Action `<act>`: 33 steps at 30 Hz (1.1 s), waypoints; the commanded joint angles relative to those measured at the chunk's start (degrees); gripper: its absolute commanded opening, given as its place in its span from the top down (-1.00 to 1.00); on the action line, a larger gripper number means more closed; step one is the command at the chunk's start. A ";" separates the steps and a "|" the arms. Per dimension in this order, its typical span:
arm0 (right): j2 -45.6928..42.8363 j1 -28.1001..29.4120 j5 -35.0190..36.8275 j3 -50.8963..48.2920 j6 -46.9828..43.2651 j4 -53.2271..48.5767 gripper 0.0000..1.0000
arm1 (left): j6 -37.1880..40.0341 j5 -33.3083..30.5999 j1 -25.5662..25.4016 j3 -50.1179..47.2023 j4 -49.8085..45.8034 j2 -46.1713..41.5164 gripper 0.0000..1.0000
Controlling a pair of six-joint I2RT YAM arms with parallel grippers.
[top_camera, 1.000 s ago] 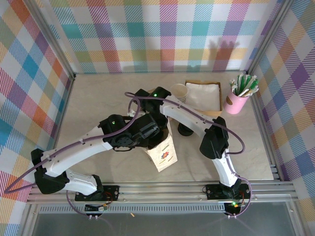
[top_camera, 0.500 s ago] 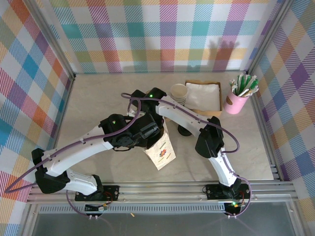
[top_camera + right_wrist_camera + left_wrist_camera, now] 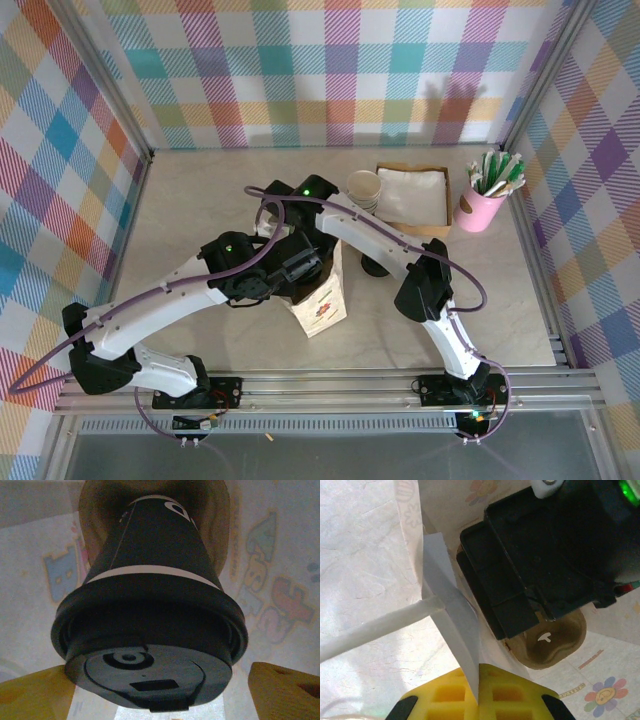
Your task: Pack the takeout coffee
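The takeout coffee (image 3: 150, 595), dark grey with a black lid, stands in a brown pulp carrier (image 3: 555, 645) at the bottom of the white paper bag (image 3: 322, 300). My right gripper (image 3: 162, 690) reaches down into the bag over the cup. Its yellow fingers (image 3: 280, 690) stand on either side of the lid, with a strip of light between the right finger and the lid, so it is open. My left gripper (image 3: 479, 680) is shut on the bag's upper edge (image 3: 450, 610) and holds the mouth apart. In the top view it sits at the bag's left side (image 3: 298, 270).
A stack of lidless cups (image 3: 364, 188) stands behind the bag. Beside it are a cardboard tray of napkins (image 3: 415, 195) and a pink holder of sticks (image 3: 484, 205). A low stack of black lids (image 3: 376, 265) lies right of the bag. Aluminium rails edge the table.
The right arm has shifted slightly left and opened its gripper wider. The bag now stands more upright and shows less of its printed side. The left gripper has kept its hold.
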 commanded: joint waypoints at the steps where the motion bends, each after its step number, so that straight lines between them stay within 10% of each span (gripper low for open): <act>1: 0.13 0.48 -0.27 1.72 0.32 -3.54 -0.80 | -0.18 -2.47 0.70 0.12 -2.35 -1.58 1.00; 11: -0.08 0.59 -0.46 2.54 -0.19 -3.91 -0.72 | -0.04 -1.67 1.50 -0.40 -2.11 -1.78 1.00; 26: 2.56 -1.09 0.40 2.29 3.21 0.70 0.11 | 1.24 -0.36 2.69 -1.09 -1.26 -2.09 1.00; 33: 2.26 -1.30 -2.46 0.74 1.92 2.68 -0.09 | 0.88 0.15 4.12 -2.38 -1.21 -3.78 1.00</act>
